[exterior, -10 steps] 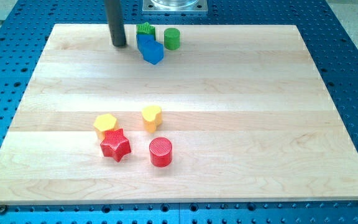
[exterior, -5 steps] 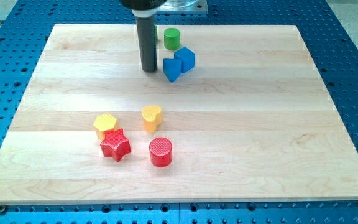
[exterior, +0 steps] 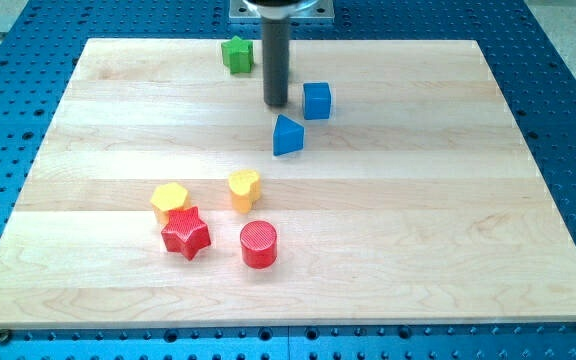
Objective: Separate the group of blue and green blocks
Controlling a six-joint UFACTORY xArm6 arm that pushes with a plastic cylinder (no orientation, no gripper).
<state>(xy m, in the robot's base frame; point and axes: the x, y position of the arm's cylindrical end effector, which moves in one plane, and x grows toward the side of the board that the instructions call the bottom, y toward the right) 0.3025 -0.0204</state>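
Observation:
My tip (exterior: 276, 103) rests on the board near the view's top centre. A blue cube (exterior: 316, 100) sits just to its right, a small gap away. A blue triangular block (exterior: 287, 135) lies just below the tip, apart from the cube. A green star-shaped block (exterior: 236, 53) stands up and to the left of the rod, near the board's top edge. The green cylinder seen earlier does not show; the rod covers the spot where it stood.
A yellow hexagon block (exterior: 169, 199), a yellow heart-like block (exterior: 244, 188), a red star (exterior: 185, 232) and a red cylinder (exterior: 258, 244) sit together at lower left of centre. The wooden board (exterior: 468, 250) lies on a blue perforated table.
The rod moved right and slightly up. The two blue blocks came apart: the cube slid right, the triangular block slid down. The green star is uncovered; the green cylinder is now hidden.

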